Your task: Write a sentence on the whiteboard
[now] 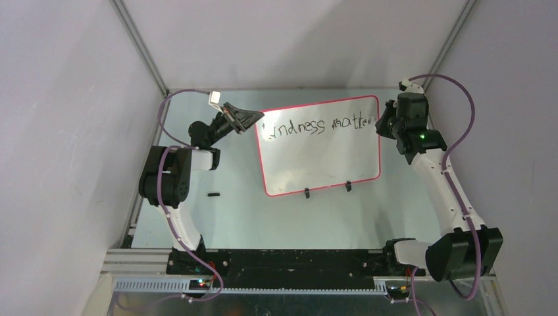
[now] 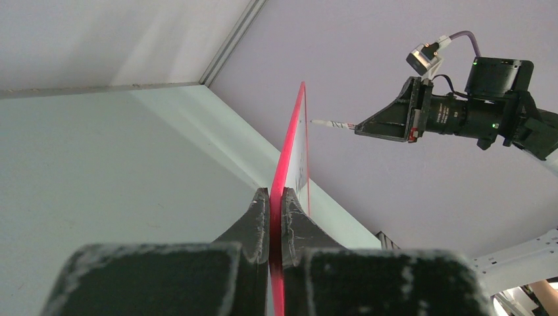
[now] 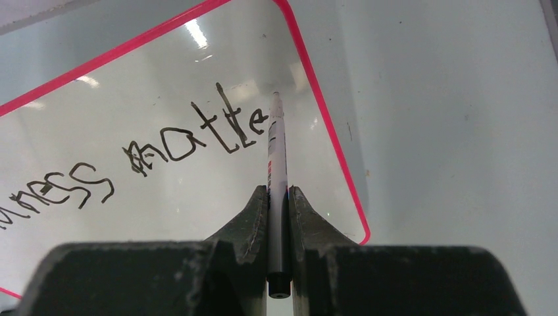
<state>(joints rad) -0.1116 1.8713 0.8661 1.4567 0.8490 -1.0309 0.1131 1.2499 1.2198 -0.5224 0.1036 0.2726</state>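
Two arms worked at the whiteboard [image 1: 322, 164], which lay toward the back of the table [image 1: 263, 217], its near edge carrying two black clip feet [image 1: 306, 193]. The left arm folded sharply at its elbow and reached inward, and the left gripper [image 2: 276, 194] was pinched tight on the board's left edge, the red-pink rim running straight up between its fingers in the left wrist view. The right arm stretched long up the right side and bent in over the board's upper right corner. The right gripper [image 3: 278, 191] was clamped around a white marker [image 3: 277, 151], whose barrel stuck out past the fingertips and pointed at the end of the sentence [image 3: 191, 141].

The table was a pale, faintly glossy sheet, boxed in by plain lilac-grey walls with metal rails in the corners. Purple cables [image 1: 460, 99] looped from both wrists. A small dark object [image 1: 212, 195] lay on the table near the left arm; we could not tell what it was.

From above, the first letter was unclear, so we read only "indness matte". In the right wrist view the writing was cut off at the left edge of the frame. We could not tell whether the marker's tip touched the board or stood just off it.
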